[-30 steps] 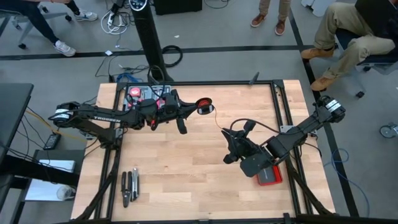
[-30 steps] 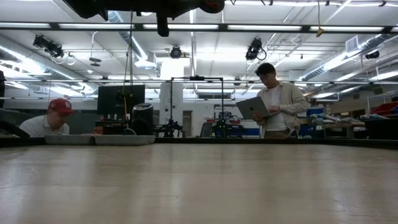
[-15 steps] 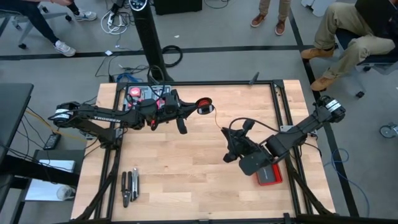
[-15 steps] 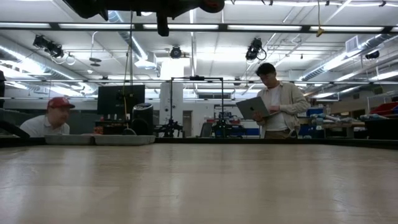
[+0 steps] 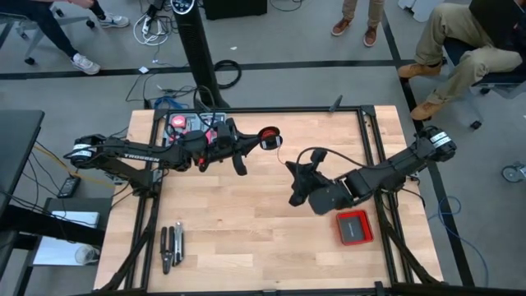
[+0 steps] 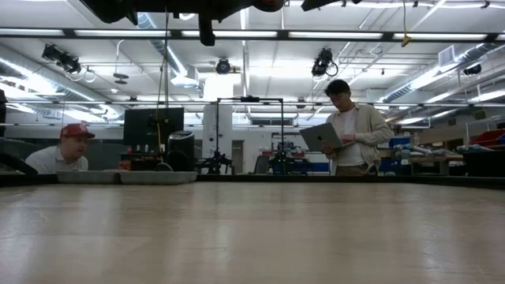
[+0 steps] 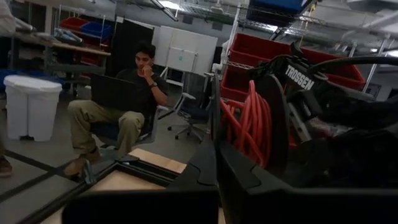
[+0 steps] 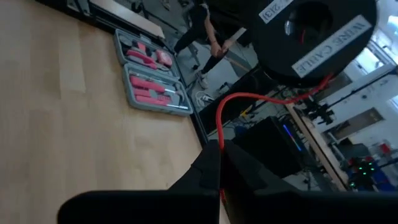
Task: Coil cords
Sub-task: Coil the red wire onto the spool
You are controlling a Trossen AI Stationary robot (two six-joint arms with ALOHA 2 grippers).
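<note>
The left gripper point(image 5: 256, 143) sits toward twelve o'clock on the table point(image 5: 246, 230), its fingers pressed together on the black spool point(image 5: 269, 138) wound with red wire point(image 7: 249, 124). In the left wrist view the coil sits right against the dark fingers point(image 7: 211, 168). The right gripper point(image 5: 292, 170) lies near the table's middle, at about four o'clock from the spool, its fingers pinching the loose end of the wire, which runs in a thin red arc up to the spool in the right wrist view. A red box point(image 5: 354, 227) lies at four o'clock on the table, and a tool case point(image 8: 149, 78) lies near eleven.
</note>
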